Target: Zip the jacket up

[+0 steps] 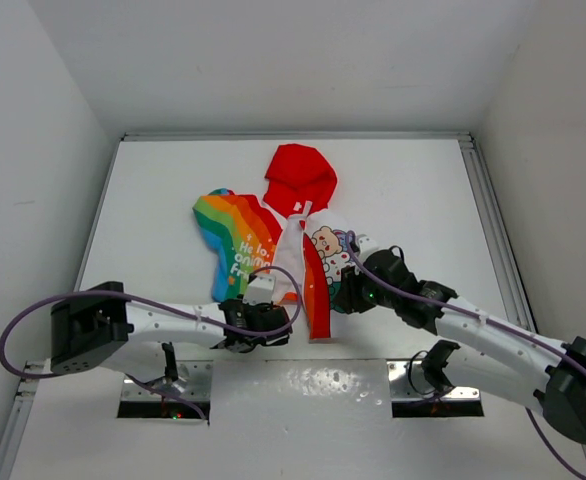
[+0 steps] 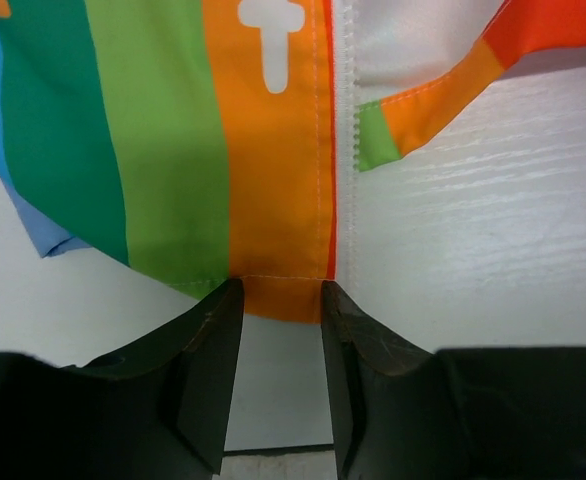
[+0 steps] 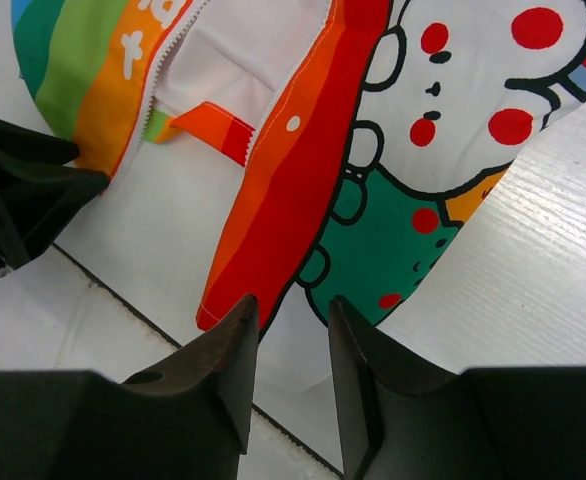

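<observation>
Left pincer [image 2: 281,290] parted at jacket [image 2: 163,150] hem | right pincer [image 3: 293,302] parted | jacket unzipped

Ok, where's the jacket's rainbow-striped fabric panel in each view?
Top external: the rainbow-striped fabric panel lies left of centre, below-left of the red hood.
Left wrist: it fills the upper left.
Right wrist: only its lower end shows, in the top-left corner.
Shared landmark: the black left gripper, at the panel's bottom hem in all three views.

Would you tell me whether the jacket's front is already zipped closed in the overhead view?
No, the jacket lies open, its two front edges spreading apart below the red hood with pale lining showing between them.
</observation>
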You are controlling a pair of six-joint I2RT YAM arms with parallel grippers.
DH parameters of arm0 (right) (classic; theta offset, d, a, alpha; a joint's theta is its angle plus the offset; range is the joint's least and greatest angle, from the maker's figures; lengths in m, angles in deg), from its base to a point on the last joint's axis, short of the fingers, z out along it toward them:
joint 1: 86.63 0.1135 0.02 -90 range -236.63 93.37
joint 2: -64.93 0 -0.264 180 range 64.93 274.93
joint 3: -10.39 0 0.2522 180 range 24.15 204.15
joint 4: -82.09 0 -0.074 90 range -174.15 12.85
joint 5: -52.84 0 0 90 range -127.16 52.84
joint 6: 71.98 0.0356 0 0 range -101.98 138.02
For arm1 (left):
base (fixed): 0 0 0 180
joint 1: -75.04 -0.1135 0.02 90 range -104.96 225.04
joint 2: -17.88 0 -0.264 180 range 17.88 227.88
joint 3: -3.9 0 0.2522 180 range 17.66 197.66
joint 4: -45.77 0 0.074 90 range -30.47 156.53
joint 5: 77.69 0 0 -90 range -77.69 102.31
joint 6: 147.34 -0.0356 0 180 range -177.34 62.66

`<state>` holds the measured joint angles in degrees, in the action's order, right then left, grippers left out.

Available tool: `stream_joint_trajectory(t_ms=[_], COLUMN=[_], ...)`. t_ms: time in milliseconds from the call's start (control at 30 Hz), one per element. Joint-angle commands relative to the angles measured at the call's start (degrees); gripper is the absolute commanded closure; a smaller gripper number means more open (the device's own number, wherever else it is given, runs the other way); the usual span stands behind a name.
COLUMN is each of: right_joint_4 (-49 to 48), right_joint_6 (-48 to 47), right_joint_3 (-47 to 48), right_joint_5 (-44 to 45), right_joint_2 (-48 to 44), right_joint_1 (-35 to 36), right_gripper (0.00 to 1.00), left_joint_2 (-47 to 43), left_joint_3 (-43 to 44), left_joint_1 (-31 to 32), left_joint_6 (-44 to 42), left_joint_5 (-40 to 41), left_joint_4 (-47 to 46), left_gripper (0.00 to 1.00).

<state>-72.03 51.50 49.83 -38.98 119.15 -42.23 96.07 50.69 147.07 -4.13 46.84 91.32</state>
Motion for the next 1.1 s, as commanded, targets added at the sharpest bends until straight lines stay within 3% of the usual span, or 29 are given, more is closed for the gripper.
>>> stream_joint_trajectory(t_ms=[0,100,200,267,300,567,600,633,700,800,967,1067], right_joint_4=[-2.8,-2.5,-2.5,-1.5,-1.5,-2.2,-1.9,-1.9,-2.4,-2.6,-2.7,-2.5], right_joint_6=[0.5,0.8,0.8,0.9,1.2,1.9,1.5,1.4,1.7,1.7,2.0,2.1], right_joint_3=[0.5,0.4,0.2,0.5,0.7,3.1,3.6,3.8,3.9,4.0,3.8,3.9], right_joint_5=[-2.0,-2.3,-2.3,-1.5,-1.2,-3.1,-3.1,-2.8,-2.5,-2.7,-2.6,-1.9], right_joint_2=[0.4,0.5,0.2,0.2,0.1,1.8,2.3,2.4,2.7,3.4,3.7,3.8], right_joint_1=[0.2,0.5,0.5,0.4,0.4,0.6,0.9,1.0,1.2,1.7,2.2,2.3], right_gripper=[0.65,0.65,0.65,0.65,0.65,0.63,0.63,0.63,0.63,0.63,0.63,0.63], left_joint_2=[0.6,0.6,0.5,0.4,0.2,-13.2,-14.2,-15.6,-16.2,-16.0,-12.3,-9.9], left_joint_3=[-1.1,-4.5,-6.9,-7.2,-6.9,-9.0,-8.9,-9.0,-9.0,-11.1,-12.9,-12.2], left_joint_1=[0.5,-0.7,-1.7,-1.8,-1.7,-2.4,-2.9,-3.2,-4.3,-5.5,-8.7,-8.9], left_joint_6=[1.5,0.6,0.0,0.0,0.1,-0.1,-0.9,-1.4,-2.2,-3.8,-6.9,-7.9], left_joint_5=[1.6,-0.1,-1.1,-1.0,-0.6,1.0,0.6,0.3,-1.1,-4.1,-11.0,-12.5], left_joint_4=[-5.2,-10.2,-14.6,-15.8,-15.4,-14.2,-13.9,-13.6,-13.2,-15.8,-19.7,-20.5], left_gripper=[0.66,0.70,0.84,0.99,1.00,0.98,0.83,0.76,0.66,0.59,0.57,0.69])
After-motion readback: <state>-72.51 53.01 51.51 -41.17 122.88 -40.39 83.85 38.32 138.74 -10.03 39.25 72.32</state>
